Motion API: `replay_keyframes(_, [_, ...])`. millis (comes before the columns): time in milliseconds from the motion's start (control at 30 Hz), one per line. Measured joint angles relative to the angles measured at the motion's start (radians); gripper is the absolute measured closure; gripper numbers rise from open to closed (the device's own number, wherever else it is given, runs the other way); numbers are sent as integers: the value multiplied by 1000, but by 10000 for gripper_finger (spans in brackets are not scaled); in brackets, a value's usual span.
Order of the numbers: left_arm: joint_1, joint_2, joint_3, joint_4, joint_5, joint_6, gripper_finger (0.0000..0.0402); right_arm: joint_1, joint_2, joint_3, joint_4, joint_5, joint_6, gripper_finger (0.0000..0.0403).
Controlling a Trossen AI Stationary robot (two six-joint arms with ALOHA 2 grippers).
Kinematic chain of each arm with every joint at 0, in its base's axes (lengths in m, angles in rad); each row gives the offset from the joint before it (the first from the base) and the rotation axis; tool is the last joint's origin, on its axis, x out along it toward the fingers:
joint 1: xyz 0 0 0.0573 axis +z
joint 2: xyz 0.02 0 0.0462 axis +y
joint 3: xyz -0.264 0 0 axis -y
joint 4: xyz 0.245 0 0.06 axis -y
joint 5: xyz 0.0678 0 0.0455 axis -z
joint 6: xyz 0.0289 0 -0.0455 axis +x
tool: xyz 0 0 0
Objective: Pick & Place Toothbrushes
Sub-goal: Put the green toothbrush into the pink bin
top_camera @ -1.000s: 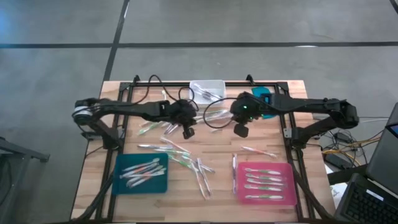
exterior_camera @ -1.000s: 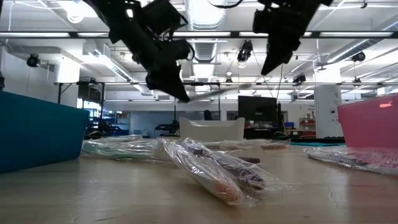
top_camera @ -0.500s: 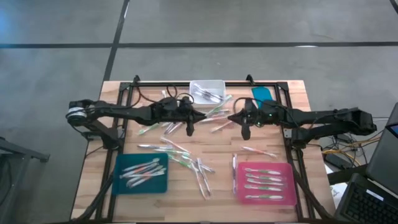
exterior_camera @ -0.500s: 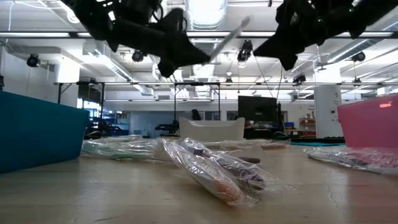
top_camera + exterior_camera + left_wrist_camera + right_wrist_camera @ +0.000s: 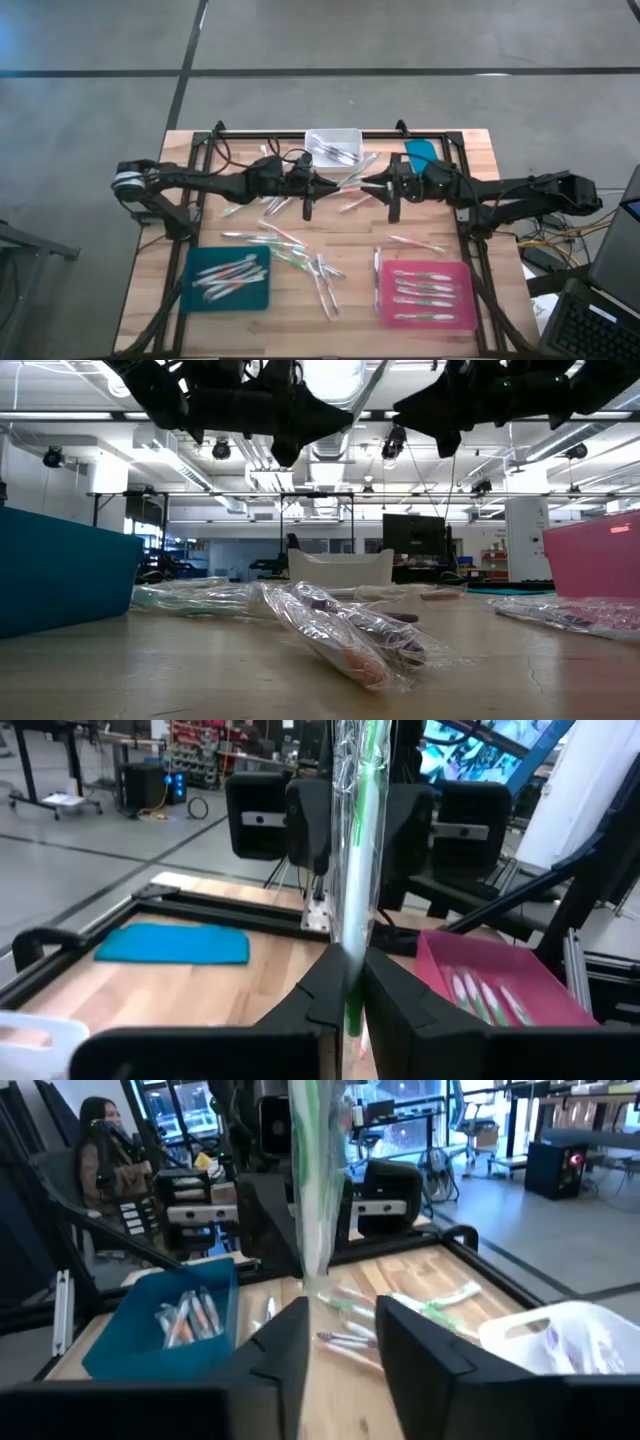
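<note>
Midway: you have several toothbrushes in the teal tray and pink tray; many remain on the table. At frame centre, left end effector clenches a wrapped toothbrush; right end effector is parted beside it.

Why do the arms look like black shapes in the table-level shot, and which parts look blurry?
Low view: bright ceiling lights behind the arms leave them as dark silhouettes; the wrapped toothbrushes nearest the lens look soft. Left wrist view: the left gripper fingers at the frame's bottom are blurred, as is the green toothbrush between them. High view: even light, faint shadows.
</note>
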Motion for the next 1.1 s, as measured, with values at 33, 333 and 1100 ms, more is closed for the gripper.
replay_keyframes(33, [0, 0, 2, -1, 0, 0, 375, 0, 8, 10, 1, 0, -2, 274])
replay_keyframes(333, [0, 0, 8, 2, 0, 8, 374, 0, 78, 74, 0, 0, -6, 203])
replay_keyframes(1100, [0, 0, 6, -8, 1, 23, 374, 5, 219, 204, 25, -50, -50, 296])
